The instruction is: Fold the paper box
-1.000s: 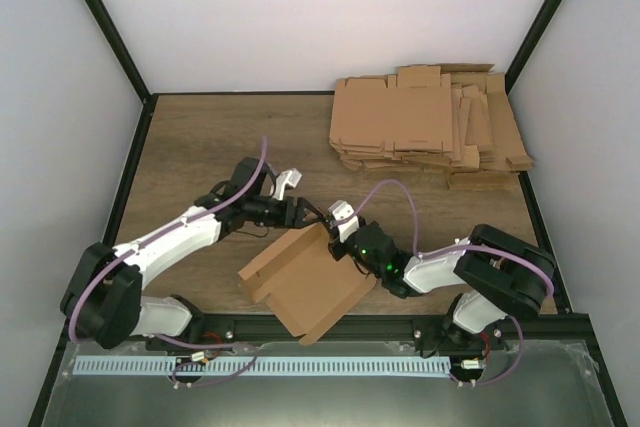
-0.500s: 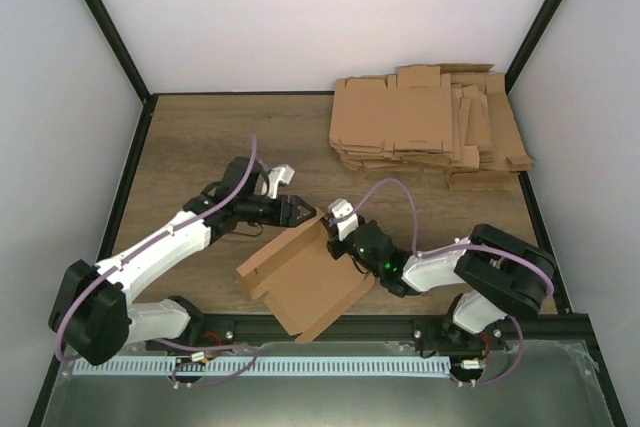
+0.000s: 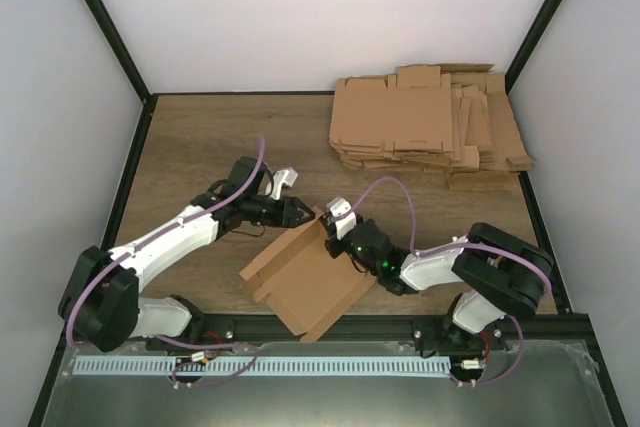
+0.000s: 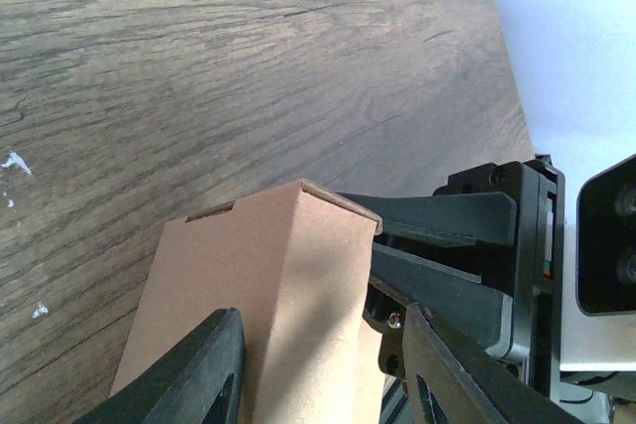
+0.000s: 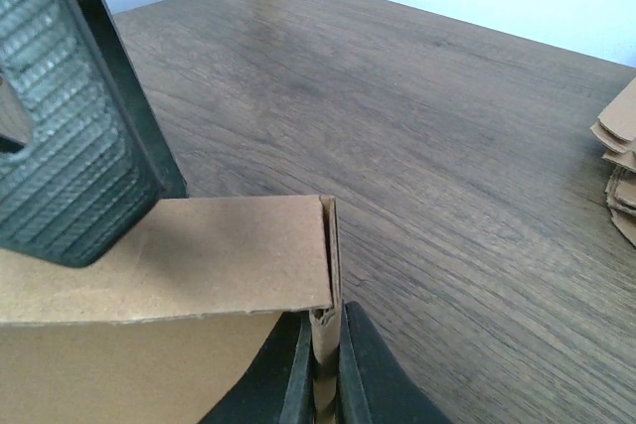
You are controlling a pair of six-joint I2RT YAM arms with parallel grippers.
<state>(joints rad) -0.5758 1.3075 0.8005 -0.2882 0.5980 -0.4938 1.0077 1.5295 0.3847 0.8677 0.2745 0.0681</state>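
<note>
Currently the box (image 3: 305,287) lies half-formed at the near centre of the bench (image 3: 220,137), one corner pointing far. The right jaws are clamped on the thin wall edge at that far corner. The left jaws stand apart, straddling the raised wall just left of the same corner, not yet gripping. That wall runs from the corner toward near-left. Both sets of jaws meet here, tips close together, so contact between them is the likely hazard. The stack of blanks (image 3: 430,127) lies well apart, far right.

From above and behind we see the whole counter (image 3: 200,137); our two wrist cameras face each other, close on the paper box (image 3: 305,282), sharing its raised corner.
</note>
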